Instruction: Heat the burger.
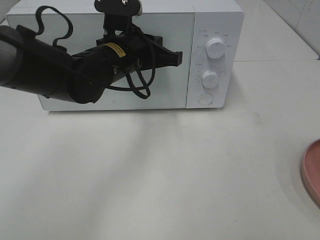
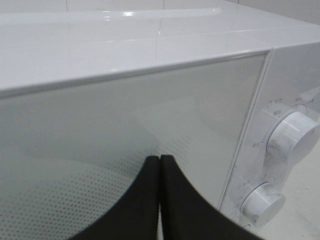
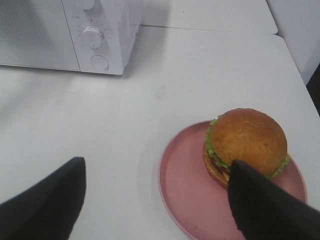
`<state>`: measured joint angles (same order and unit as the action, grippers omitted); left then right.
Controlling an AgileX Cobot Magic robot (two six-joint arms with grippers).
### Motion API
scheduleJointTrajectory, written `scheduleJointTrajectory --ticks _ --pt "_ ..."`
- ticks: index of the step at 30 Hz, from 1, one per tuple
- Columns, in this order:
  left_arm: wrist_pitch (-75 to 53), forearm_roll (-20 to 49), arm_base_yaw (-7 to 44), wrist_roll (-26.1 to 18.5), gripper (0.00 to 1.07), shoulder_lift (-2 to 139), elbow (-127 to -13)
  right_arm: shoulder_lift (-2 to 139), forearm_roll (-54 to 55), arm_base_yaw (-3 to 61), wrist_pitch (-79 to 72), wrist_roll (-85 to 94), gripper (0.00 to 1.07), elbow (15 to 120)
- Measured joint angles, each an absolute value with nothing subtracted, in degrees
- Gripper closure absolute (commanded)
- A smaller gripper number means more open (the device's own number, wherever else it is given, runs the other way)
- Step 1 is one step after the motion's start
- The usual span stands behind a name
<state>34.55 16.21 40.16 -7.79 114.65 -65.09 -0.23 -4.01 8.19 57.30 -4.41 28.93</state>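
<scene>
The burger, golden-brown bun with a lettuce frill, sits on a round pink plate on the white table; only the plate's edge shows at the right of the high view. My right gripper is open, its fingers wide apart just short of the plate, out of the high view. My left gripper is shut and empty, its tips close in front of the shut door of the white microwave, near the door's right edge.
The microwave has two round knobs and a round button on its right panel. A white wall stands beyond the table's right edge.
</scene>
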Motion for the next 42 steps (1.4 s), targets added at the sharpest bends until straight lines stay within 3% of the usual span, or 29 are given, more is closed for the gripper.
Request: scheduleJointTrajectory --ticks 12,20,21,22,23,24,25,26,27,33,35,42 --pt "29.68 17.65 41.65 -7.79 1.07 112.76 -63.14 -0.23 -4.01 8.19 57.3 -4.41 0.31 28.93" --pt "18.22 17.59 45.55 -7.79 1.03 105.94 -56.32 -0.23 -4.01 8.19 57.3 -4.41 0.31 28.93" --pt "15.36 17.59 45.55 -7.79 0.89 105.31 -56.21 -0.23 -4.01 8.19 57.3 -4.41 0.31 28.93" --pt "9.91 17.59 45.55 -7.79 0.64 104.34 -56.04 -0.23 -4.01 8.19 57.3 -4.41 0.31 28.93" --pt "9.91 17.59 45.55 -7.79 0.64 104.34 -56.04 -0.23 -4.01 8.19 57.3 -4.41 0.31 28.93" --pt "6.7 17.65 45.55 -7.79 0.48 103.82 -56.04 -0.23 -4.01 8.19 57.3 -4.41 0.31 28.93" --pt "6.7 17.65 45.55 -7.79 0.48 103.82 -56.04 -0.23 -4.01 8.19 57.3 -4.41 0.31 28.93" --pt "1.03 17.65 45.55 -7.79 0.2 102.85 -56.04 -0.23 -4.01 8.19 57.3 -4.41 0.31 28.93" --pt "-4.93 17.65 45.55 -7.79 0.04 101.53 -56.04 -0.23 -4.01 8.19 57.3 -4.41 0.31 28.93" --pt "-14.21 17.59 45.55 -7.79 0.06 98.95 -56.04 -0.23 -4.01 8.19 57.3 -4.41 0.31 28.93" --pt "-24.01 15.58 45.55 -7.79 0.06 95.4 -56.04 -0.23 -4.01 8.19 57.3 -4.41 0.31 28.93" --pt "-37.64 10.77 44.86 -6.76 0.06 90.24 -56.04 -0.23 -4.01 8.19 57.3 -4.41 0.31 28.93"
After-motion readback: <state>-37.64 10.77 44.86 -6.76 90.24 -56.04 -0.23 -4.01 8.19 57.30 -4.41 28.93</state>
